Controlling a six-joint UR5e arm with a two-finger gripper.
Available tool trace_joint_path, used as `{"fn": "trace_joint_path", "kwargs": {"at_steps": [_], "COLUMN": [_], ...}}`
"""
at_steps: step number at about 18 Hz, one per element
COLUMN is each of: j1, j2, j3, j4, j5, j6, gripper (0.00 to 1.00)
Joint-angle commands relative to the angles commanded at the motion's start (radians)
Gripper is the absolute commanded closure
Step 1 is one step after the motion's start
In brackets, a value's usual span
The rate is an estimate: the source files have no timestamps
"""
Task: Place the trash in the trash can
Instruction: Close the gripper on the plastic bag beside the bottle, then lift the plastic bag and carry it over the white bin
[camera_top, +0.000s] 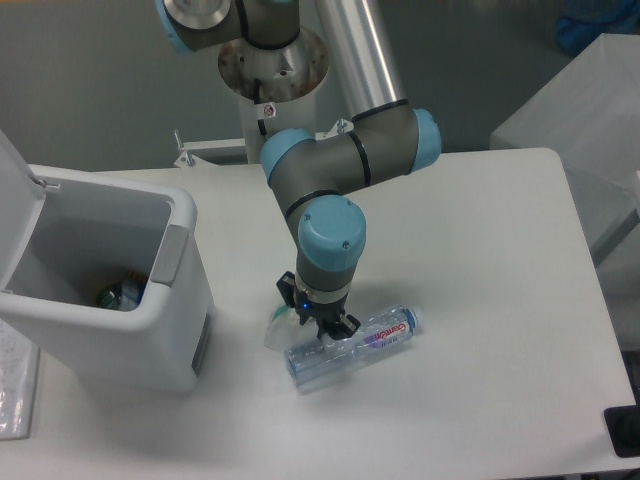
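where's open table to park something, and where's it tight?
Free: the table's right half, from the bottle's cap end to the right edge, and the front strip below the bottle. Tight: the gap between the trash can and the hand, where the white wad lies against the bottle.

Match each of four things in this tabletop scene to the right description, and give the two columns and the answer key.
Things:
1. trash can
2. water bottle
3. gripper
4. crumpled wad

Descriptions:
A. lying on its side on the table
B. lid open, some trash inside
C. lowered over the wad
D. beside the bottle, on the bin's side of it

Pairs: 1-B, 2-A, 3-C, 4-D
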Motion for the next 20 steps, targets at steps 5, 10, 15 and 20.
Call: {"fn": "trace_joint_path", "kwargs": {"at_steps": [5,10,15,20], "j1": [0.0,0.023,0.084,0.138], "j2": [0.017,0.052,0.074,0.072], "j3": [-0.006,0.017,0.159,0.279], "j4": [-0.003,-0.064,-0.239,-0.383], "j5": [-0.002,-0.015,-0.176,-0.336], "j6": [0.008,0.015,0.014,0.0], "gripper": [1.0,1.0,1.0,1.0]}}
